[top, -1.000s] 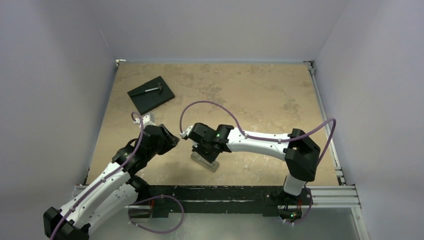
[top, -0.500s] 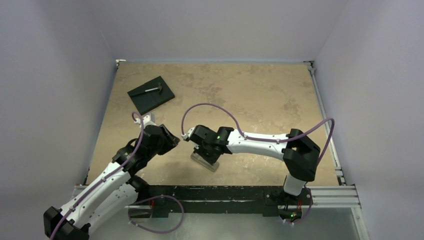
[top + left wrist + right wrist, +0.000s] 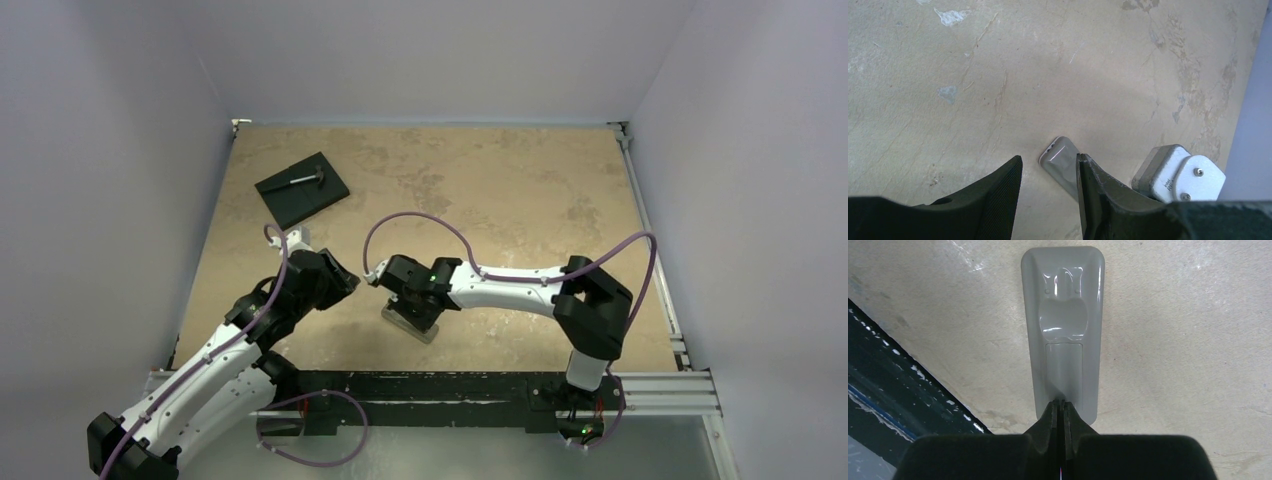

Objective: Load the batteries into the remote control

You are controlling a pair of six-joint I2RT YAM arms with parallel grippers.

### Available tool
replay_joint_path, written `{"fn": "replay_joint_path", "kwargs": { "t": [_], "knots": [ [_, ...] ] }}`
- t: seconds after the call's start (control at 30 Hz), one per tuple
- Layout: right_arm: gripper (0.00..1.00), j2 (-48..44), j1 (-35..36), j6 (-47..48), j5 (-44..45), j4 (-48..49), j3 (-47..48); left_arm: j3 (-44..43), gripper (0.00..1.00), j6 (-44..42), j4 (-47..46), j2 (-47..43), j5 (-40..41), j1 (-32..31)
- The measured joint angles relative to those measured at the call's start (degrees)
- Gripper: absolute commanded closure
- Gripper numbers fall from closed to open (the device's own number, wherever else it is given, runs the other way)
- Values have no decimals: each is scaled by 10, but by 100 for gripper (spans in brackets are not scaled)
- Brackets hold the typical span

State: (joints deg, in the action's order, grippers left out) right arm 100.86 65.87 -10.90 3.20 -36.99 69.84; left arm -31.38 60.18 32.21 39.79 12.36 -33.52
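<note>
remote control (image 3: 1063,330) lies back up, near end at the pinched-shut right gripper (image 3: 1060,406).

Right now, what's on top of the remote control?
The right gripper, shut, with its tips meeting the remote control's grey back at the end of the battery cover. The cover looks closed, so anything inside it is hidden, as is the remote's downward face.

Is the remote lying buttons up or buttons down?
Buttons down. The remote control shows only its smooth grey back in the right wrist view, no buttons or screen.
</note>
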Motion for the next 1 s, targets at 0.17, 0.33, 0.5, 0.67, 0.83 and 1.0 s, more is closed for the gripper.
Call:
{"fn": "replay_joint_path", "kwargs": {
  "t": [0.17, 0.33, 0.5, 0.67, 0.83, 1.0],
  "knots": [
    [100, 8, 0, 0, -3, 9, -8, 0, 57, 0, 0, 0, 0, 0],
    [100, 9, -3, 0, -12, 14, -11, 2, 57, 0, -3, 3, -1, 0],
    [96, 9, -3, 0, -12, 14, -11, 2, 57, 0, -4, 3, -2, 0],
    [82, 8, -3, -1, -11, 13, -11, 2, 57, 0, -4, 3, -2, 0],
    [54, -1, -3, -1, -6, 5, -11, 2, 57, 0, -3, 2, -2, 0],
    [36, -24, -3, 2, -7, 3, -11, 2, 56, 0, -1, -1, -2, 0]
  ]
}}
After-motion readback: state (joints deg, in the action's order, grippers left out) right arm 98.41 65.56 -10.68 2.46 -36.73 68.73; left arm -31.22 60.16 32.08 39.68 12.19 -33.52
